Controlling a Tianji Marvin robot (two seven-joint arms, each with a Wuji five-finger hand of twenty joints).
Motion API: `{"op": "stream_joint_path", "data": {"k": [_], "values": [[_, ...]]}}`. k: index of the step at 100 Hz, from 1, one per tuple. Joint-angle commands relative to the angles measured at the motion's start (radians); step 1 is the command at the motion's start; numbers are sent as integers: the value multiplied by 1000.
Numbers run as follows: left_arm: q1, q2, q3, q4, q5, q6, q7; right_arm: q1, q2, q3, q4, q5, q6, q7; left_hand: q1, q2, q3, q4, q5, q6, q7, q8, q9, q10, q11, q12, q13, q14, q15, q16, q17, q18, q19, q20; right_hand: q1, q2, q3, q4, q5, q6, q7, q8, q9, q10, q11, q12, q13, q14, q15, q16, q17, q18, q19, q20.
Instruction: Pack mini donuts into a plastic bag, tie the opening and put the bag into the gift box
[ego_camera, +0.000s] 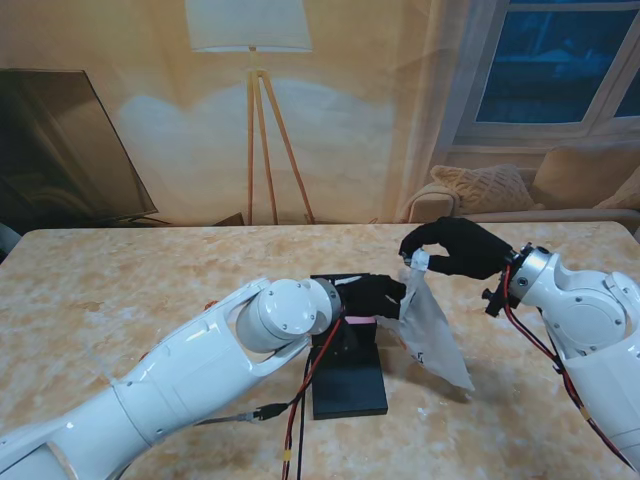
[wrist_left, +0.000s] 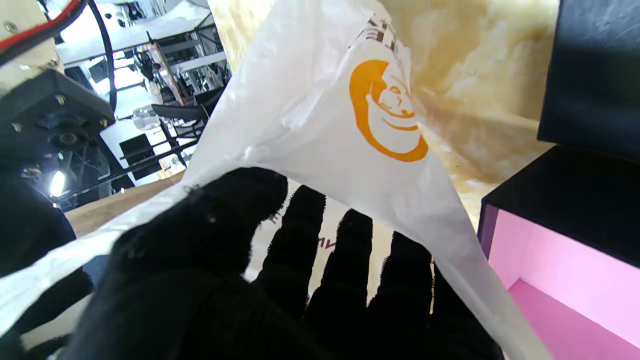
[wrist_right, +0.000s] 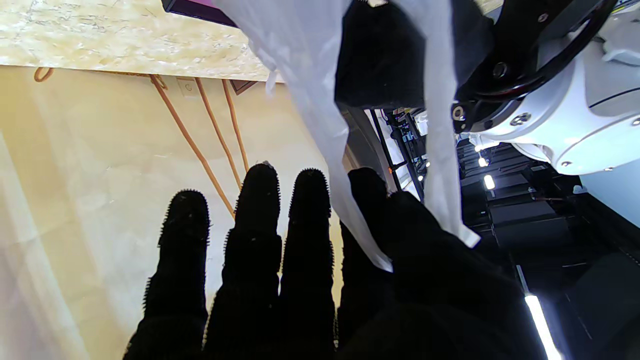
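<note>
Marble tabletop (ego_camera: 120, 290) carries a black box (ego_camera: 349, 385), pink inside, contents unseen. The right (ego_camera: 458, 248) hand grasps the white bag (ego_camera: 432, 335); the left has its fingers inside, open.

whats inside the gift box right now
The left wrist view shows part of the gift box: a bare pink wall and floor, nothing on them. The plastic bag hangs beside it, outside. The rest of the interior is out of frame or covered.

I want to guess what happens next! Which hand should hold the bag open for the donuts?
Probably the left hand: it sits by the plastic bag and its fingers are inside. The right hand pinches a top corner, holding the bag up.
</note>
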Motion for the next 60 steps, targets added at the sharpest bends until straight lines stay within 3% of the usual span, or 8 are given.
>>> {"op": "stream_joint_path", "data": {"k": [1,18,29,36,43,50,60], "values": [[-4,12,1,-10,6,-4,-42,-16,-9,-1,-3,-6,17,1,-49,-55,58,7,-43,6,-29,-15,-47,7,-8,-16,-35,8,-20,-16,-21,-16,-16,-20,149,42,90,38,12,-300,18,8,18,-13,1,18,18,-18,-5,-14,-4,-21,-9,-4],[-5,26,7,-16,49,-13,-53,-25,-11,2,-12,16,68,13,-76,-99,115,-5,-30,22,-34,-1,-69,45,12,16,-29,44,33,56,-20,-3,46,17,156,34,100,43,16,-272,21,6,17,2,12,27,15,-7,3,-9,-5,-21,-3,-1],[11,35,-5,-42,81,-7,-43,-29,-14,1,-12,37,98,21,-51,-91,107,-4,56,24,43,75,-28,66,52,107,1,61,112,160,2,3,124,100,157,22,113,47,25,-255,22,7,13,13,15,29,9,4,5,-6,-11,-15,-1,1],[29,38,-17,-66,108,2,-20,-30,-15,1,-11,46,110,23,-34,-66,84,1,70,30,83,121,-13,66,91,156,18,64,164,223,16,-2,157,148,154,17,123,48,30,-248,22,8,11,17,15,30,5,8,7,-5,-14,-11,2,3],[41,42,-26,-89,129,27,-7,-31,-15,1,-10,58,118,28,4,-6,23,15,64,30,135,179,1,68,117,204,30,73,198,284,25,-2,180,196,151,14,131,48,33,-245,21,9,10,18,16,31,3,11,8,-4,-16,-6,5,5],[53,42,-37,-105,136,43,7,-32,-15,0,-12,65,124,32,97,41,-107,-17,55,30,178,259,23,66,135,229,45,79,222,321,34,5,212,244,148,13,136,47,36,-241,20,11,9,19,16,32,2,11,10,-3,-18,-4,8,6],[58,45,-44,-118,137,55,6,-32,-15,0,-13,65,124,32,161,88,-196,-9,64,33,177,244,60,62,136,224,72,82,209,312,45,16,207,253,144,12,141,47,35,-241,18,12,10,23,17,33,0,14,11,-2,-19,2,12,9]]}}
